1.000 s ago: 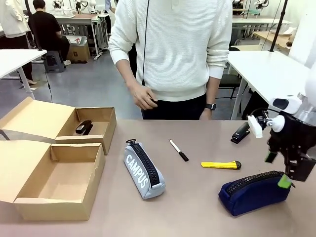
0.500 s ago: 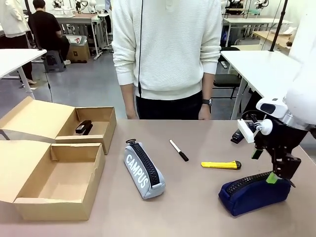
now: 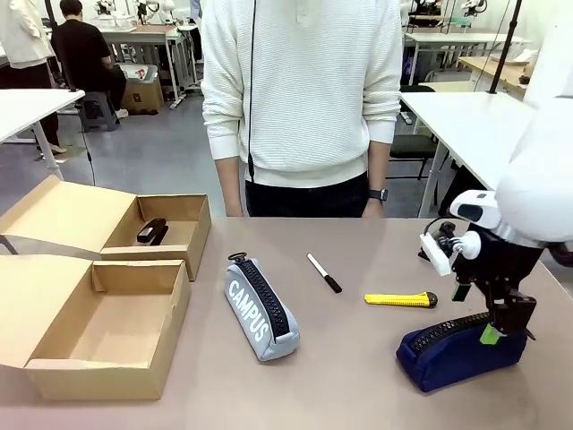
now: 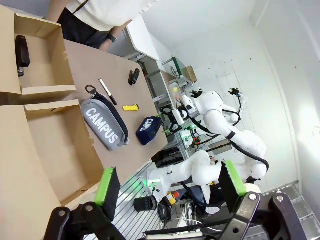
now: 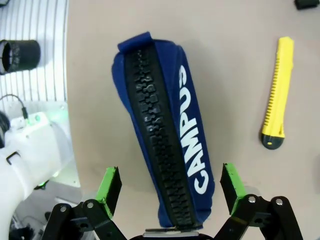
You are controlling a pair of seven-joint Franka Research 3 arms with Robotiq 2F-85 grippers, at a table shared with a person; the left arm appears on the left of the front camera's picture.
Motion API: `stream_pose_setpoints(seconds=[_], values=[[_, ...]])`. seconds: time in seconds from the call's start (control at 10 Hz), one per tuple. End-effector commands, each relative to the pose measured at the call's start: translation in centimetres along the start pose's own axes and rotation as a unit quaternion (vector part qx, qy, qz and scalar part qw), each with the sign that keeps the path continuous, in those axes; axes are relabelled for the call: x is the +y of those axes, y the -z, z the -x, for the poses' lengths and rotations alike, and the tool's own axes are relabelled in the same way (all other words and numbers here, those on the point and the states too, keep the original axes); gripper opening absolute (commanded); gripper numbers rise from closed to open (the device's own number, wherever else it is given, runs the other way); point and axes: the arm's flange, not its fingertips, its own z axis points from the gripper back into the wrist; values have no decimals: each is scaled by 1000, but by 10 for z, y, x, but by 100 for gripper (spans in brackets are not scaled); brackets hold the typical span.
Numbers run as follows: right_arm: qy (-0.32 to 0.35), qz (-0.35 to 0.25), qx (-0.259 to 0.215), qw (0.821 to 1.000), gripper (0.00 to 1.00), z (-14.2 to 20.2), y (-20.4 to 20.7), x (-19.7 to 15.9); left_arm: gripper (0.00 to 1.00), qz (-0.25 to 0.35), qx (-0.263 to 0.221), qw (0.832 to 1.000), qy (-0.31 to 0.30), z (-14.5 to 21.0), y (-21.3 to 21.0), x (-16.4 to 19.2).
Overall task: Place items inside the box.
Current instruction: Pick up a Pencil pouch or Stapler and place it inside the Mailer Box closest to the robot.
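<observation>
the right jaws are held wide and empty, with the navy case (image 5: 165, 135) lying below them on the worktop (image 5: 235, 60). gripped at its near end only, it could sag and slip free.

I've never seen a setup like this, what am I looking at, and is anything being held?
A two-armed robot shares a table with a person. The front picture looks across it; the other two come from wrist cameras. On the table lie a grey pencil case, a marker, a yellow knife and a navy pencil case; a stapler sits in the far cardboard box. The right tool is open above the navy pencil case, gripping nothing. The left tool is open and empty.
</observation>
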Motion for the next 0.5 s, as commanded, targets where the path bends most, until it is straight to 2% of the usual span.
stream_pose_setpoints(seconds=[0.0,0.4], values=[[5,8,18,1000,100,8,30,12,100,5,2,1000,13,1,-2,-1],[-6,1,7,1000,100,8,42,13,100,5,2,1000,13,1,-2,-1]])
